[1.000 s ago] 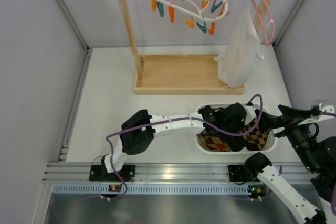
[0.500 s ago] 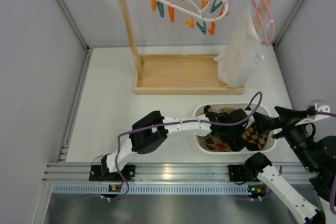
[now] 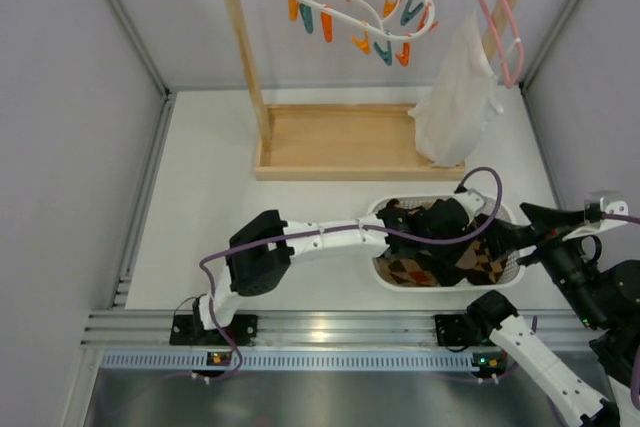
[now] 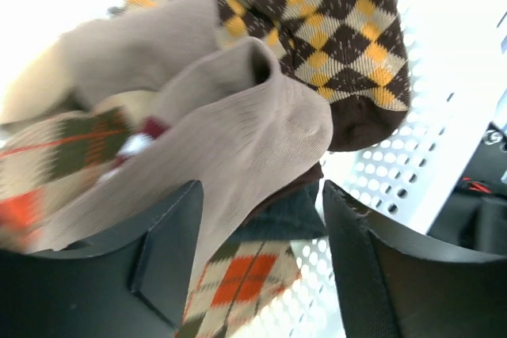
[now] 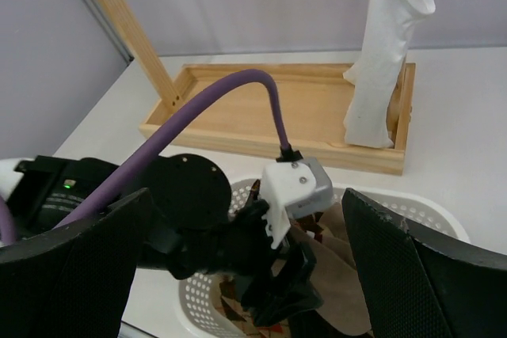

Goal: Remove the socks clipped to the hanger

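The white oval hanger [image 3: 360,9] hangs from the wooden rod with orange and teal clips [image 3: 385,47], and no socks show on it. The socks [image 3: 410,269] lie piled in a white perforated basket [image 3: 385,215]. My left gripper [image 3: 455,247] is down inside the basket with its jaws apart. A tan sock [image 4: 238,140] drapes loosely beside its left finger [image 4: 162,251], over argyle socks [image 4: 341,29]. My right gripper [image 3: 512,232] hovers at the basket's right end, wide open and empty. Its fingers [image 5: 79,275] frame the left wrist.
A wooden rack with a tray base [image 3: 355,142] stands behind the basket. A white garment [image 3: 455,107] hangs on a pink wire hanger [image 3: 500,17] at the rack's right. The left arm's purple cable [image 5: 214,108] arcs over the basket. Grey walls close both sides.
My left gripper was shut and now stands open, and the tan sock has dropped loose onto the pile in the basket. The right gripper stays open and has barely moved.
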Motion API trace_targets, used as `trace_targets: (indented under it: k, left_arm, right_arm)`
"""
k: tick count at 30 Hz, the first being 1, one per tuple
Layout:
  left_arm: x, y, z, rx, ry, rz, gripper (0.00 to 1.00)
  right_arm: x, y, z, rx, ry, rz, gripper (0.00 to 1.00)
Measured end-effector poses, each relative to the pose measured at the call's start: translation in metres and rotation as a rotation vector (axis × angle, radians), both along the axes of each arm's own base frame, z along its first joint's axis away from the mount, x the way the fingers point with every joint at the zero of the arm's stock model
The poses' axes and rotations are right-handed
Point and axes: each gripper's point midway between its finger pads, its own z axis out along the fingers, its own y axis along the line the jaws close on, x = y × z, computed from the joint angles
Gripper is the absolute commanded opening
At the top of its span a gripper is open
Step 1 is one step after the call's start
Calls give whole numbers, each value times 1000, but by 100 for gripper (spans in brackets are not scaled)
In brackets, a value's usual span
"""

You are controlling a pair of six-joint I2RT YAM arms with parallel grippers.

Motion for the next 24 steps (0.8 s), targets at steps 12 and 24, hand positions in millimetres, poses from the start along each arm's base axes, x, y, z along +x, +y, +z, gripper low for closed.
trace_targets:
  k: [12,24]
  left_arm:
    - [24,68,83,-87,-131,234,98]
    - [106,281,98,-50,-204,733,98]
  right_arm:
    - [13,7,-7,-3,40,-11,99]
    - [40,15,-35,-53,120,-52,100]
